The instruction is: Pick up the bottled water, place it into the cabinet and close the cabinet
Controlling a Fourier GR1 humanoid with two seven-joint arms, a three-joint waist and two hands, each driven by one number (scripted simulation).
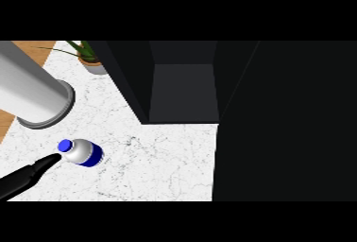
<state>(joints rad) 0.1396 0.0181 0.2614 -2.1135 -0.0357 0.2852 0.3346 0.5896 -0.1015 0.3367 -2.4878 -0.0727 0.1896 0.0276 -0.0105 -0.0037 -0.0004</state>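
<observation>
From my station everything reads off the cabinet (182, 90), the dark box standing open at the far middle of the white marbled table (160, 160). Farthest to its left, and nearer to me than its front edge, the left hand (28, 177) comes in from the lower corner as one black tapered shape. So little of it shows that I cannot tell whether it is spread or closed, and it holds nothing that I can see. Its tip lies just beside the bottled water, on the cap side, and I cannot tell whether the two touch. Also far left of the cabinet, level with its opening, a thick grey cylinder (31, 90) slants in from the upper corner and ends in a ringed rim. The bottled water (85, 152) sits on the table left of the cabinet and in front of it, well apart from the opening. It shows a blue cap, a white body and a blue band, and I see it from nearly overhead. A potted plant (89, 57) stands just beside the cabinet's left wall, at the far edge. Inside the cabinet I see a bare grey floor. To its right, a broad dark panel (286, 123) fills the view.
</observation>
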